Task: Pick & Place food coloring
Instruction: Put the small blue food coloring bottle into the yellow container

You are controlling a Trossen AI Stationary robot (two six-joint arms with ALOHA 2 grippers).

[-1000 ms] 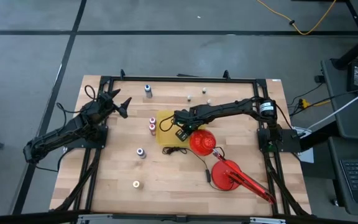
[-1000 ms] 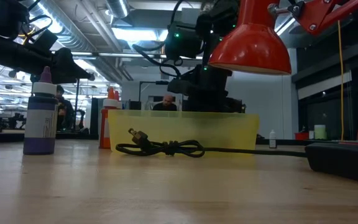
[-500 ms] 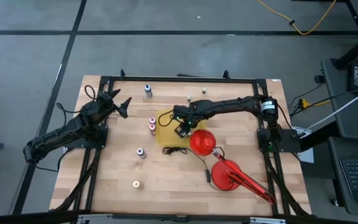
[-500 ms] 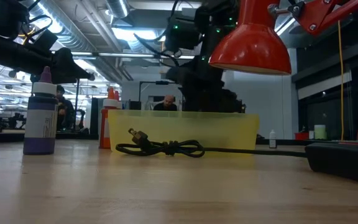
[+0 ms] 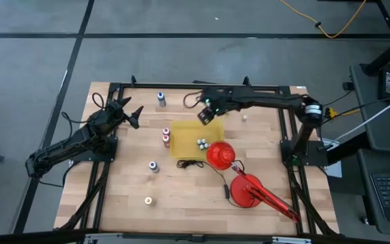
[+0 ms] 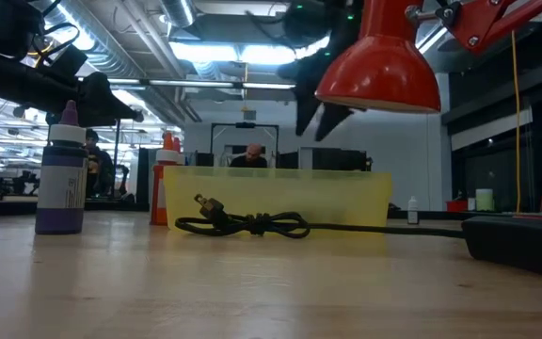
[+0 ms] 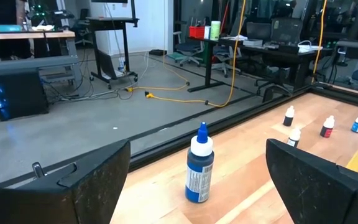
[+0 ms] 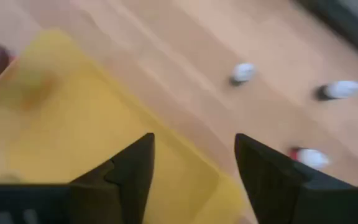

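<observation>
Food coloring bottles stand scattered on the wooden table: a blue-topped one near the far edge, a red and a pink one beside the yellow tray, and a purple one nearer the front. Four tiny bottles stand inside the tray. My right gripper hangs open and holds nothing, above the table just beyond the tray's far side; in its wrist view the tray lies below it. My left gripper waits open at the far left, facing the blue-topped bottle.
A red lamp lies at the right, its shade against the tray and its base nearer the front; its black cord and plug run along the tray's near side. More small bottles stand on the far part of the table.
My right gripper has risen out of the yellow tray and swung toward the table's far edge, tipping less steeply downward. Four tiny bottles now show in the tray where it stood.
</observation>
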